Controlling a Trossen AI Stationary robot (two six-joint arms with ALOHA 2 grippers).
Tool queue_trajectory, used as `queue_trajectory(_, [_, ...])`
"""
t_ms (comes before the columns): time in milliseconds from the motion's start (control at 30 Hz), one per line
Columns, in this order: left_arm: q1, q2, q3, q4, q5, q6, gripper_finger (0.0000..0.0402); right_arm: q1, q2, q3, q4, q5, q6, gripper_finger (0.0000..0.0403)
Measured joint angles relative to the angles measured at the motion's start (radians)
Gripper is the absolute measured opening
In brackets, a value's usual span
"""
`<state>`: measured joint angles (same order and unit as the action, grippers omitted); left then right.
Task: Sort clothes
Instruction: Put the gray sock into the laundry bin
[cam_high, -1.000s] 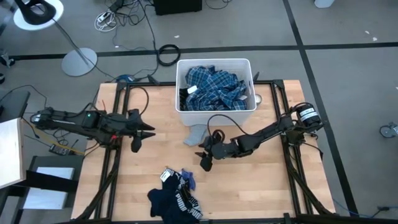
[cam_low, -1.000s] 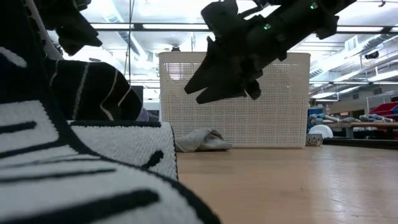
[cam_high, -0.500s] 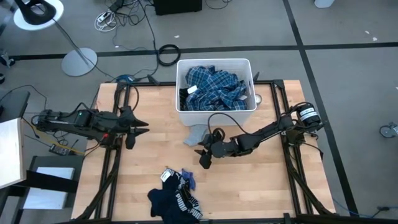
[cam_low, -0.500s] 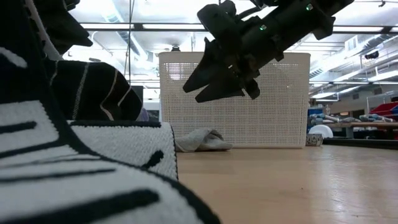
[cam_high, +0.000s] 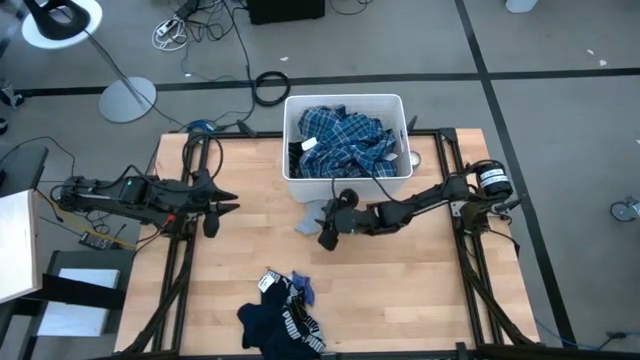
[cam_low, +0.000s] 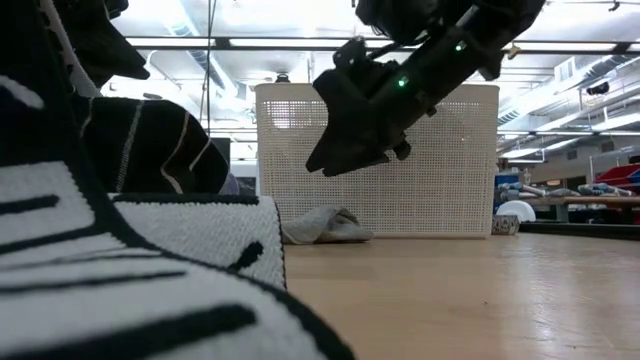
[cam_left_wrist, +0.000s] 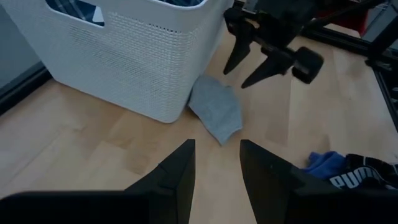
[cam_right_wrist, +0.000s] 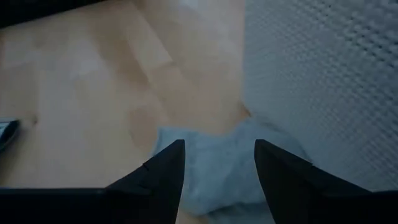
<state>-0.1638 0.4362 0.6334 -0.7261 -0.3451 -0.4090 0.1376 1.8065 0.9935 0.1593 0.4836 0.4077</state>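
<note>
Left gripper (cam_high: 218, 208) waited at left-centre of the high view, jaws open, clear of the work. Dark striped pile (cam_high: 283, 318) sat at lower centre of the tabletop (cam_high: 400, 290). Grey sock (cam_high: 312, 216) lay against the white bin (cam_high: 345, 175), centre; plaid shirt (cam_high: 345, 138) inside it. Right gripper (cam_high: 327, 236) hung just over the sock, jaws open, probably lined up to grasp it.

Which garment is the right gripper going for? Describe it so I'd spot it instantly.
Start at the white bin at the table's far edge. Against its front wall lies a small grey sock, under the open right gripper. It is plain pale grey, unlike the navy-and-white pile.
</note>
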Motion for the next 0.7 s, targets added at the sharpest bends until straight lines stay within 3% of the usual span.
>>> queue_trajectory(200, [0.0,0.0,0.0,-0.006,0.0,-0.023,0.0131,-0.015,0.095,0.0,0.011,-0.012,0.006,0.0195])
queue_trajectory(367, [0.0,0.0,0.0,-0.007,0.0,-0.044,0.0131,-0.016,0.184,0.002,0.033,-0.075,0.157,0.0183])
queue_trajectory(467, [0.0,0.0,0.0,-0.007,0.0,-0.047,0.0131,-0.012,0.197,0.007,0.052,-0.133,0.277,0.0128])
queue_trajectory(567, [0.0,0.0,0.0,-0.008,-0.001,-0.047,0.0131,0.007,0.176,0.003,0.034,-0.151,0.289,0.0035])
queue_trajectory(700, [0.0,0.0,0.0,-0.009,-0.018,-0.04,0.0131,0.023,0.081,-0.004,-0.009,-0.187,0.22,0.0015])
